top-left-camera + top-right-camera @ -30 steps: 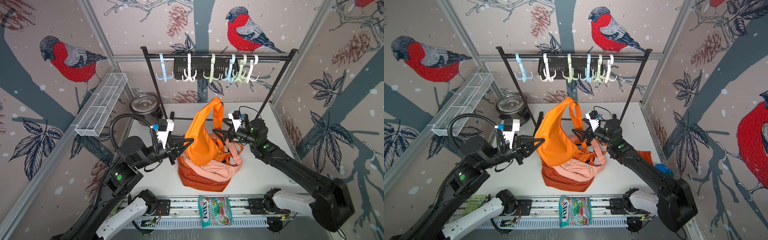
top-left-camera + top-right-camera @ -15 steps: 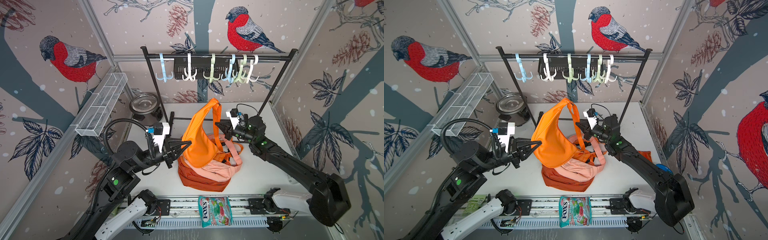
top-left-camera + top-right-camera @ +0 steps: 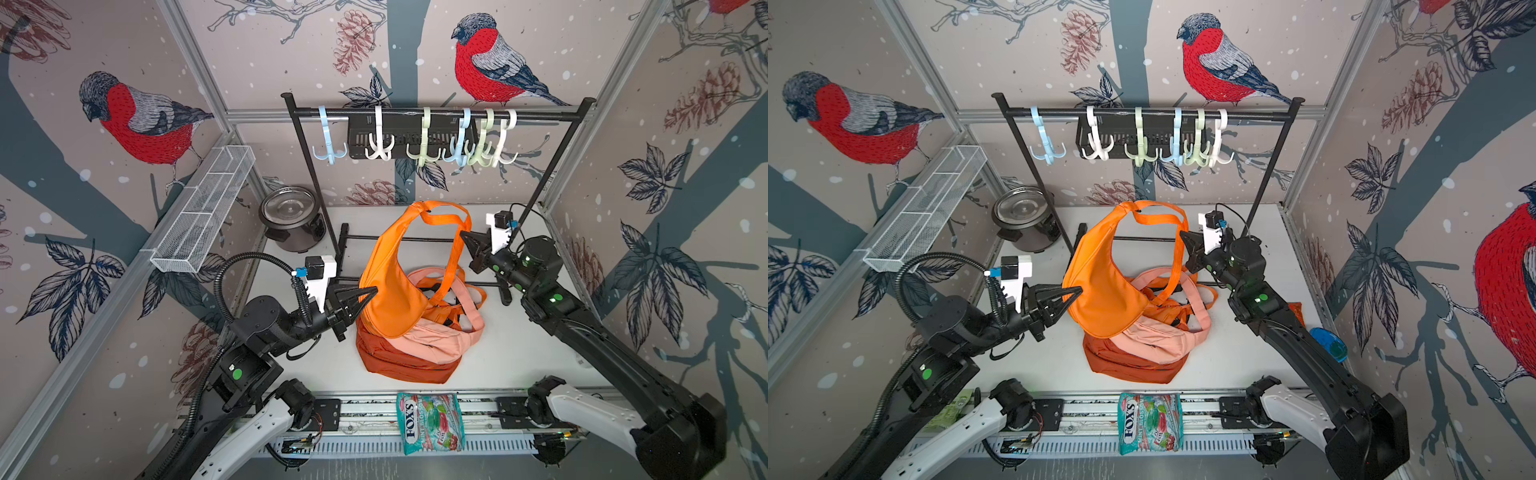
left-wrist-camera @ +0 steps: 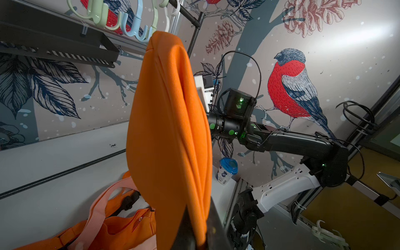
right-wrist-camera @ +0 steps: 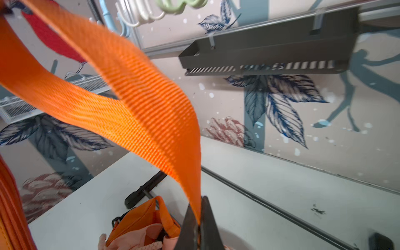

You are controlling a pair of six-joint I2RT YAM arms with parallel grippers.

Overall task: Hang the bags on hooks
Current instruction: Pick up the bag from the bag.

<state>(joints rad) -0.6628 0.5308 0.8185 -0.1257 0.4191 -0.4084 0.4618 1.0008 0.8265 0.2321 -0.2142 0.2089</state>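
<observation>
Pinching the orange strap (image 3: 454,266), the right hand (image 3: 462,235) is clamped on flat webbing; the left hand (image 3: 371,290) is clamped on an edge of the orange sling bag (image 3: 395,291), held above the peach bag (image 3: 432,340) at the centre of the surface (image 3: 519,345). The webbing may slip, or the loop (slack) may snag the peach straps before reaching the hooks (image 3: 424,143) at twelve o'clock. The wire basket (image 3: 199,216), ten o'clock, shows nothing inside; the lidded cooker (image 3: 291,216), eleven, hides its contents.
</observation>
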